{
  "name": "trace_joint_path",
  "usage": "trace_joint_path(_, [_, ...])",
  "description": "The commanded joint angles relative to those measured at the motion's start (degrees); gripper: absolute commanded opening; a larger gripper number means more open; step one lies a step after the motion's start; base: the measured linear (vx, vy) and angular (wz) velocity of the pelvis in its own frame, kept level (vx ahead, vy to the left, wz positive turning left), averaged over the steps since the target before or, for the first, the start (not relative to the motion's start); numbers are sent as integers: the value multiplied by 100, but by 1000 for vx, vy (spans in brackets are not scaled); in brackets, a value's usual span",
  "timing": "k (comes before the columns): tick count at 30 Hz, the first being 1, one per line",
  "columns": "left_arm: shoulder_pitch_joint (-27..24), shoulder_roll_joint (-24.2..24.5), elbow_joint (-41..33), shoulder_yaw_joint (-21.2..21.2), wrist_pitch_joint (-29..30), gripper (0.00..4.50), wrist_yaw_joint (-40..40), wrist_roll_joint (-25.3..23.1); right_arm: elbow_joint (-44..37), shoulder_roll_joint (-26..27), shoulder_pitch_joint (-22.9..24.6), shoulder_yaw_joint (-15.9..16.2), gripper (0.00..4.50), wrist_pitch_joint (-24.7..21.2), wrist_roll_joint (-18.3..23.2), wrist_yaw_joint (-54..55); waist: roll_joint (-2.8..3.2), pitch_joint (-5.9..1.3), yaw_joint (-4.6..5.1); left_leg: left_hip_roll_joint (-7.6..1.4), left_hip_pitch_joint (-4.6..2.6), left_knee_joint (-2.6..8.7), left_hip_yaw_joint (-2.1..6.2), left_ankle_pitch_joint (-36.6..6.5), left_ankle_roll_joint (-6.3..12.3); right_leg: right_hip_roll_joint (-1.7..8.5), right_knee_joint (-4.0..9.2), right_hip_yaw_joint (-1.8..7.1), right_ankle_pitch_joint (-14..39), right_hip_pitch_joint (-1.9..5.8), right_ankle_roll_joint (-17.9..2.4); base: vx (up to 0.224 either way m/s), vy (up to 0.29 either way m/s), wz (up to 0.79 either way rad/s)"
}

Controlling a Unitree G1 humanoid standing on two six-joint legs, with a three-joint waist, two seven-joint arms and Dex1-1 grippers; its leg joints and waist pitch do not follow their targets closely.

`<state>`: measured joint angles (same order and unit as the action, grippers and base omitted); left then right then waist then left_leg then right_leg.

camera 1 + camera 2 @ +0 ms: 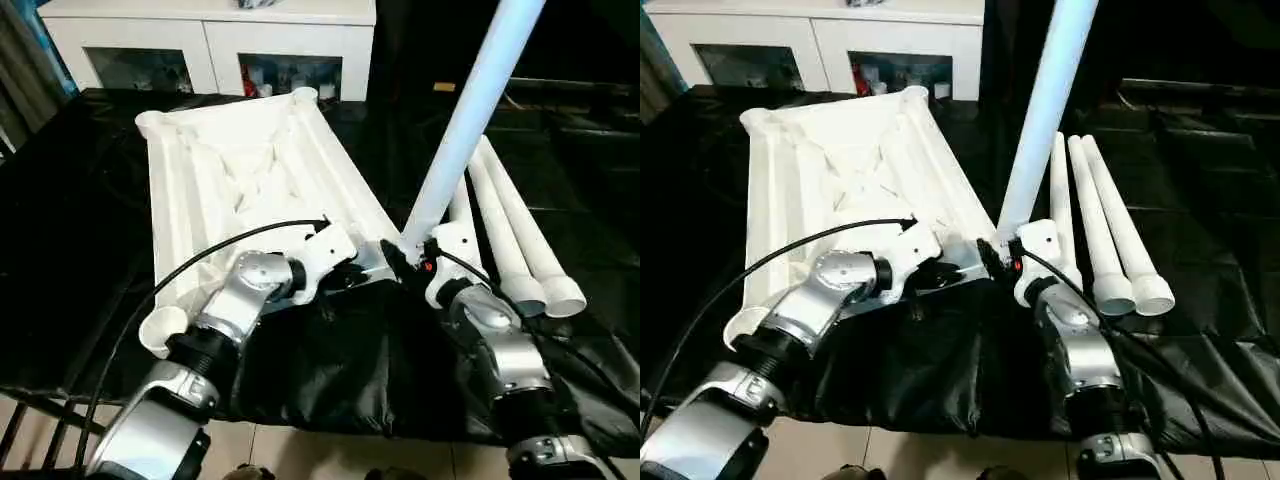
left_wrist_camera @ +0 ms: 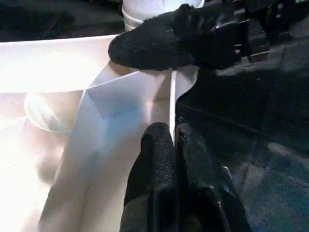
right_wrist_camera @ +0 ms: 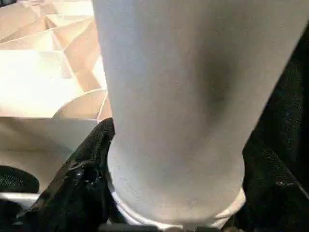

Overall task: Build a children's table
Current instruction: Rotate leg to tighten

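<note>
The white table top point(image 1: 240, 160) lies upside down on black cloth, ribbed underside up. My left gripper point(image 1: 365, 268) is at its near right edge, fingers point(image 2: 154, 159) shut on the thin rim. My right gripper point(image 1: 410, 262) is shut on a white leg point(image 1: 470, 110) near its lower end. That leg stands tilted, top leaning away to the right, with its foot at the top's near right corner. In the right wrist view the leg point(image 3: 183, 96) sits at the round corner socket point(image 3: 82, 104). Whether it is seated in the socket is hidden.
Three more white legs point(image 1: 520, 240) lie side by side on the cloth, right of the table top. A white cabinet point(image 1: 210, 40) with glass doors stands behind. The black cloth point(image 1: 340, 370) hangs over the near edge, with tiled floor below.
</note>
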<state>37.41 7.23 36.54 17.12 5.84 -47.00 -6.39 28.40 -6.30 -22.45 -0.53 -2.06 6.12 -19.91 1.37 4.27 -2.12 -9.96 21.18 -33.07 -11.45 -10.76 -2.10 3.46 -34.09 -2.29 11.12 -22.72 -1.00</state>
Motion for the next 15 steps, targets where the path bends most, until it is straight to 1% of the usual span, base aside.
trace_joint_path(1, [-150, -196, -52, 130, -21, 0, 72, 42, 182, 258, 96, 240, 354, -121, 57, -232, -51, -317, -15, -336, -44, 378, 165, -963, 436, 502, 419, 269, 788, 251, -1415, 0, 0, 0])
trace_joint_path(4, [-170, -116, -97, 165, -49, 0, -55, 62, 120, 220, 103, 268, 387, -103, 58, -322, -34, -309, -6, -345, -57, 394, 173, -1102, 377, 500, 439, 271, 1022, 242, -1361, 0, 0, 0])
trace_joint_path(5, [-171, -108, -102, 168, -52, 0, -65, 65, 115, 218, 103, 265, 392, -107, 61, -328, -32, -313, -2, -346, -54, 395, 174, -1091, 368, 499, 433, 273, 984, 245, -1362, 0, 0, 0])
trace_joint_path(6, [-188, -42, -126, 189, -118, 0, -155, 65, 80, 161, 103, 271, 411, -113, 38, -370, -37, -318, -5, -343, -48, 389, 174, -1040, 381, 502, 423, 275, 896, 252, -1367, 0, 0, 0])
trace_joint_path(7, [-211, 21, -158, 209, -220, 0, -263, 62, 23, 89, 114, 272, 411, -103, 73, -480, -51, -320, 0, -341, -43, 387, 170, -1005, 396, 499, 418, 275, 837, 257, -1372, 0, 0, 0])
trace_joint_path(8, [-227, 66, -183, 219, -275, 0, -343, 65, -24, 35, 125, 267, 423, -87, 100, -561, -47, -327, -4, -338, -38, 379, 170, -937, 430, 502, 407, 274, 732, 264, -1380, 0, 0, 0])
trace_joint_path(11, [-251, 175, -247, 212, -331, 0, -578, 120, -189, -139, 174, 270, 423, -67, 216, -894, -46, -335, -20, -340, -39, 357, 159, -798, 539, 504, 382, 275, 483, 270, -1440, 0, 0, 0])
trace_joint_path(12, [-261, 294, -293, 235, -389, 0, -871, 187, -371, -355, 248, 333, 423, -129, 319, -1340, -47, -329, -27, -335, -37, 357, 158, -770, 556, 500, 386, 273, 450, 280, -1439, 0, 0, 0])
trace_joint_path(13, [-282, 358, -333, 263, -451, 0, -1075, 238, -465, -465, 298, 387, 423, -145, 349, -1599, -43, -334, -45, -347, -31, 348, 160, -729, 646, 504, 364, 271, 330, 282, -1468, 0, 0, 0])
trace_joint_path(14, [-298, 406, -363, 282, -478, 0, -1230, 278, -524, -551, 330, 437, 423, -153, 358, -1792, -27, -335, -42, -347, -32, 348, 162, -719, 653, 500, 360, 267, 302, 282, -1487, 0, 0, 0])
trace_joint_path(15, [-298, 406, -363, 282, -478, 0, -1230, 278, -524, -551, 330, 437, 423, -153, 358, -1792, -29, -335, -35, -351, -35, 350, 159, -734, 658, 496, 360, 264, 290, 275, -1503, 0, 0, 0])
